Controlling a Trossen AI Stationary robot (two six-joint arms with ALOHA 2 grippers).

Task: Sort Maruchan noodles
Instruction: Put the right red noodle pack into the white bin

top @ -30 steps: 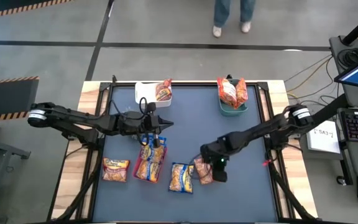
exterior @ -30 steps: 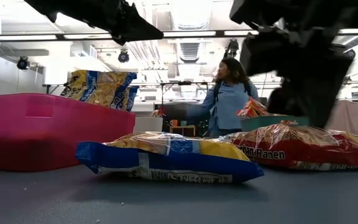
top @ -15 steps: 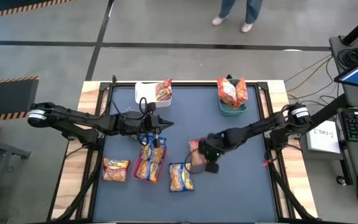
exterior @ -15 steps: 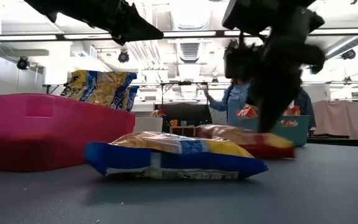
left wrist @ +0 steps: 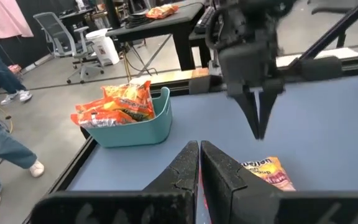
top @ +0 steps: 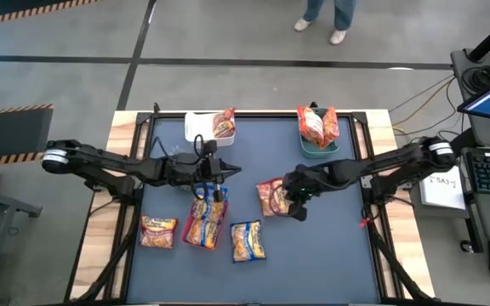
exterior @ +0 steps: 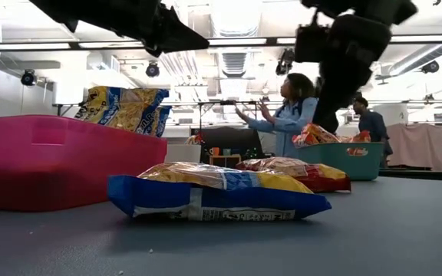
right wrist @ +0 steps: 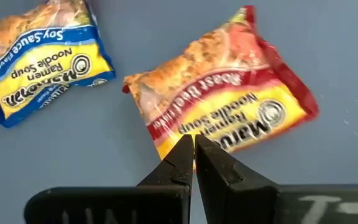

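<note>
A red-trimmed Maruchan packet (top: pixel 272 197) lies flat on the blue mat; my right gripper (right wrist: pixel 193 138) hangs shut just above its edge, pointing steeply down, clear of it in the left wrist view (left wrist: pixel 260 134). A blue-trimmed packet (top: pixel 247 240) lies nearer the front edge. The red tray (exterior: pixel 52 161) holds blue-trimmed packets (top: pixel 204 221), and an orange packet (top: pixel 157 231) lies to its left. My left gripper (top: pixel 226 172) hovers shut above the tray's far end, touching nothing.
A teal bin (top: pixel 317 146) with orange-red packets stands at the far right of the mat. At the far left stands a white bin (top: pixel 201 127) with one packet. People stand in the room beyond the far edge. The mat's right and near parts are bare.
My shut right gripper has slid the red-trimmed packet from beside the blue-trimmed one toward the far edge. It has then risen off it, tipped more steeply downward and moved toward the far edge. The packet now lies flat farther from the front edge.
</note>
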